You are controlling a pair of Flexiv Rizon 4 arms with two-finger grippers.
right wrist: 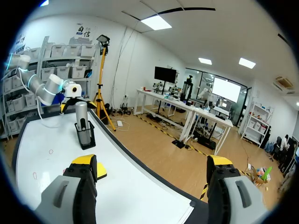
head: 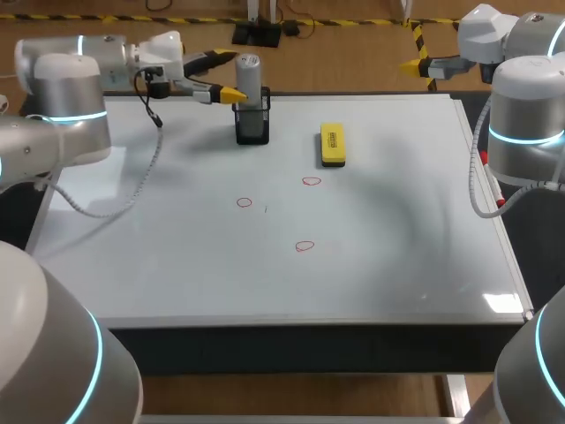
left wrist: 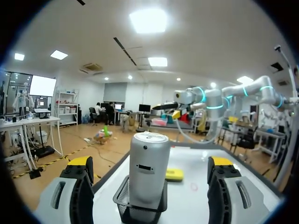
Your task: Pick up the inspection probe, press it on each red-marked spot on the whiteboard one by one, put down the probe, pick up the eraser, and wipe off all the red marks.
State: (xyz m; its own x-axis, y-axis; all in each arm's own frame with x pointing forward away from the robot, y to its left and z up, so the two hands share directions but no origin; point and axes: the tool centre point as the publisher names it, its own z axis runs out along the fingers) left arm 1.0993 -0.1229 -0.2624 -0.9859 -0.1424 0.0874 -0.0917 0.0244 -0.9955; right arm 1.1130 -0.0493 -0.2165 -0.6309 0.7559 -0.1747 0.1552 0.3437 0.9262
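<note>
**Head view.** Saw the probe [head: 250, 84] upright in its black mesh holder [head: 252, 125] at the far left of the whiteboard [head: 397, 247], not yet lifted. Found the left claw [head: 228, 76] released and level with the probe's upper half, with one yellow fingertip just beside it. Counted three red marks [head: 244, 202] [head: 311, 181] [head: 305, 246] around the middle of the board, none wiped. Spotted the yellow eraser [head: 332, 145] lying flat to the right of the holder, untouched. Noted the right claw [head: 415, 64] beyond the far right corner of the desk [head: 265, 340], well apart from everything.

**Left wrist view.** Saw the probe [left wrist: 148, 163] between the spread fingers [left wrist: 79, 186], with a clear gap on each side, so no grasp yet. Made out the eraser [left wrist: 174, 174] and one red mark [left wrist: 194, 186] beyond it.

**Right wrist view.** Found the right claw [right wrist: 152, 186] released and holding nothing, at the desk's edge. Picked out the probe [right wrist: 81, 116] in its holder [right wrist: 86, 137] far ahead, and two red marks [right wrist: 50, 151] [right wrist: 35, 175] nearer.

Judged the task barely begun, with closing on the probe as the step in hand. Left to do:
- lifting the probe
- pressing it on three spots
- putting it back down
- taking the eraser
- wiping every mark
</note>
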